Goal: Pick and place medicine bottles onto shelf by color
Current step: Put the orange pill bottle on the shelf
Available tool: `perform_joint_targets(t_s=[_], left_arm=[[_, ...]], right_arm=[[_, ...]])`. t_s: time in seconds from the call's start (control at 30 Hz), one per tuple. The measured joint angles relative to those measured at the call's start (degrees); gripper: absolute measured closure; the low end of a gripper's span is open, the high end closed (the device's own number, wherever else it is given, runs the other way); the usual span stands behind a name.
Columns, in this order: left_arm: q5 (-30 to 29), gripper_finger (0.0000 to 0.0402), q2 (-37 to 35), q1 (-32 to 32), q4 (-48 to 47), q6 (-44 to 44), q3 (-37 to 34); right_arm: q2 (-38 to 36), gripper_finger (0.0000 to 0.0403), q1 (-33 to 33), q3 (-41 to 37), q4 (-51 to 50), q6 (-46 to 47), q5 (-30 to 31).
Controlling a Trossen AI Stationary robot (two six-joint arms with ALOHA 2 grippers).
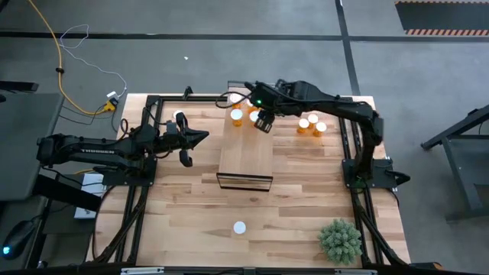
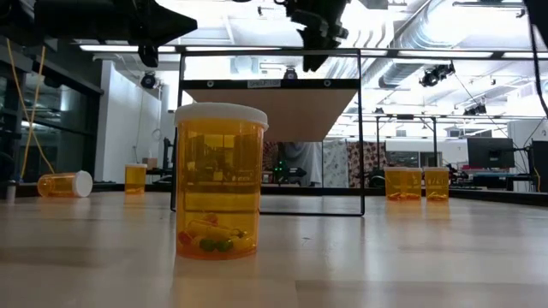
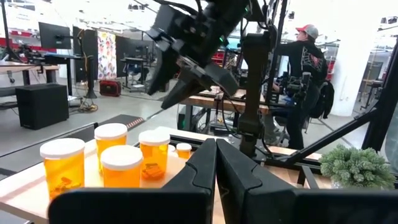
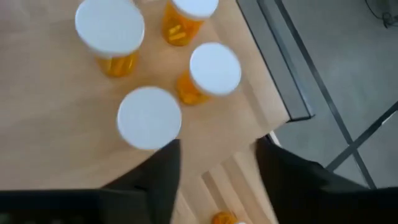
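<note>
right hand (image 1: pixel 264 122) above the shelf (image 1: pixel 246 156), half open, empty | left hand (image 1: pixel 200 137) closed | tip: lift straight, don't bump medicine bottles (image 4: pixel 149 117)

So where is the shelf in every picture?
High view: the shelf sits mid-table, between the two arms.
Low view: its board shows high up, behind the big near bottle.
Left wrist view: pale wood in the picture's lower left corner, under bottles.
Right wrist view: its wood fills the picture's upper left.
Shared landmark: the white-capped medicine bottles standing on its far end.
</note>
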Motion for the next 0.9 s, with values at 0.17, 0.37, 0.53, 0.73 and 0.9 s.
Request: perform_joint_targets(t_s=[0.17, 0.37, 0.53, 0.73, 0.9], left_arm=[[1.4, 0.0402, 0.0, 0.0, -0.4, 0.0, 0.0], [1.5, 0.0401, 0.0, 0.0, 1.0, -1.5, 0.0], [1.4, 0.0401, 0.0, 0.0, 1.9, -1.5, 0.0], [1.1, 0.0401, 0.0, 0.0, 1.8, -0.4, 0.0], [-6.1, 0.0389, 0.0, 0.0, -1.4, -0.8, 0.1]], right_arm=[[-12.8, 0.0339, -0.2, -20.6, 12.3, 0.8, 0.0], [-31.1, 0.0385, -2.9, -43.5, 24.5, 8.5, -0.1], [-40.2, 0.0344, -4.6, -52.6, 26.4, 15.6, -0.8], [-43.3, 0.0303, -5.4, -56.1, 26.2, 18.7, -2.1], [-42.4, 0.0281, -5.2, -57.0, 28.0, 18.5, -2.2]])
